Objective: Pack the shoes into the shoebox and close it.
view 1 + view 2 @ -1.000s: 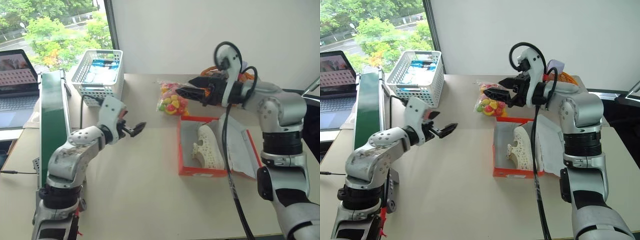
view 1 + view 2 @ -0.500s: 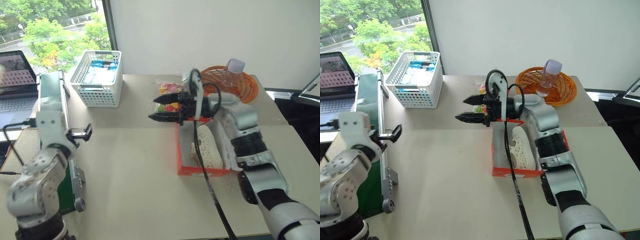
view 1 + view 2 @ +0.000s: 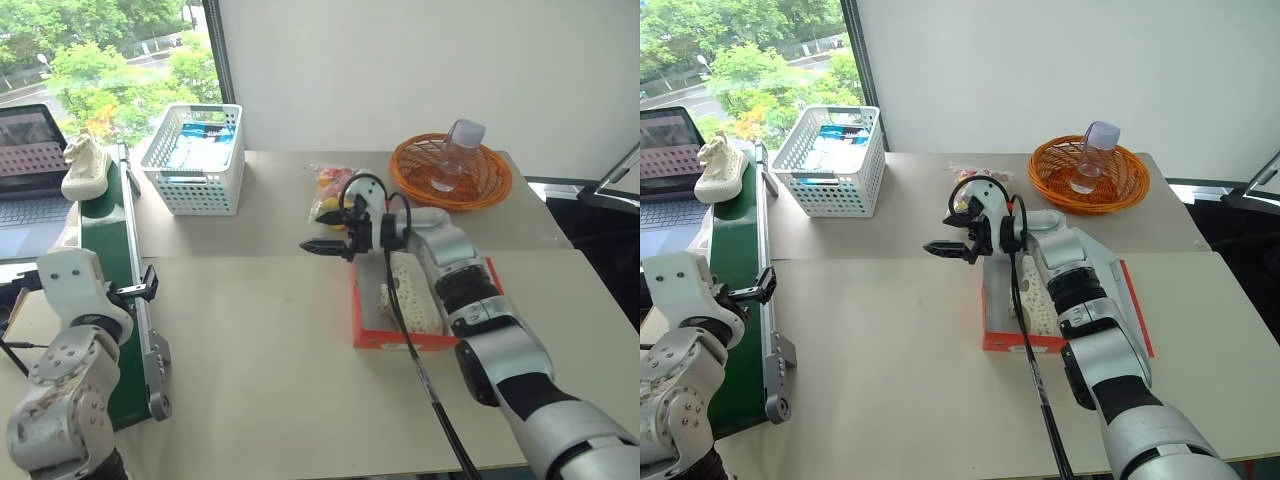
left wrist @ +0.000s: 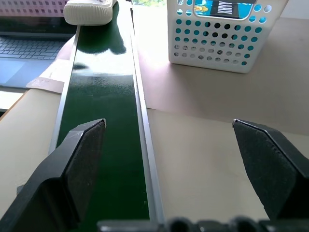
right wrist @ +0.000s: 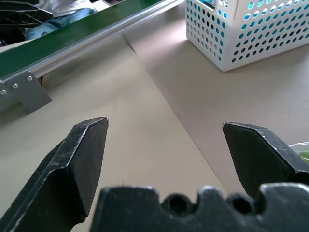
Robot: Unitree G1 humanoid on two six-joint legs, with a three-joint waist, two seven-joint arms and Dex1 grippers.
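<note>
White shoe up at 10 o'clock on green belt, may ride past. Left tool and right tool wide open, empty. 1 shoe in red shoebox.

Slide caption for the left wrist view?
Open left pincer over the green conveyor, a shoe at its far end, basket beside.

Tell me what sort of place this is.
Probably a robot test bench in an office or lab: a green conveyor belt along a tan table, a laptop by a window, staged shoebox.
</note>
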